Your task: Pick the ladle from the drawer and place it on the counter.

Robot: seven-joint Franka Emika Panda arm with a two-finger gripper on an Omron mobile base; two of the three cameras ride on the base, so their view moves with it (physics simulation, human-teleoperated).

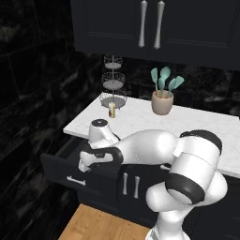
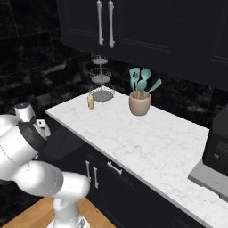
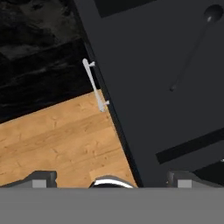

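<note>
A: Your gripper [image 3: 111, 178] hangs over the pulled-out drawer [image 3: 148, 87], fingers spread wide, nothing between them. Good reason for that: you want the full gap ready for a thin handle.

B: And the ladle [image 3: 192, 50]?

A: It lies flat on the drawer floor, well ahead of your fingertips and off to the right in the hand view, bowl at the far end, handle running back toward you. Black on black, so it's easy to lose.

B: You're sitting above the drawer's front edge then?

A: Yes, the silver bar handle [image 3: 95, 85] is ahead and left, wood floor [image 3: 57, 140] beneath the left finger. I'd say you need to push further in before descending. The counter [image 1: 197, 126] waits above, with bare marble beside the utensil crock [image 1: 162, 102].
</note>
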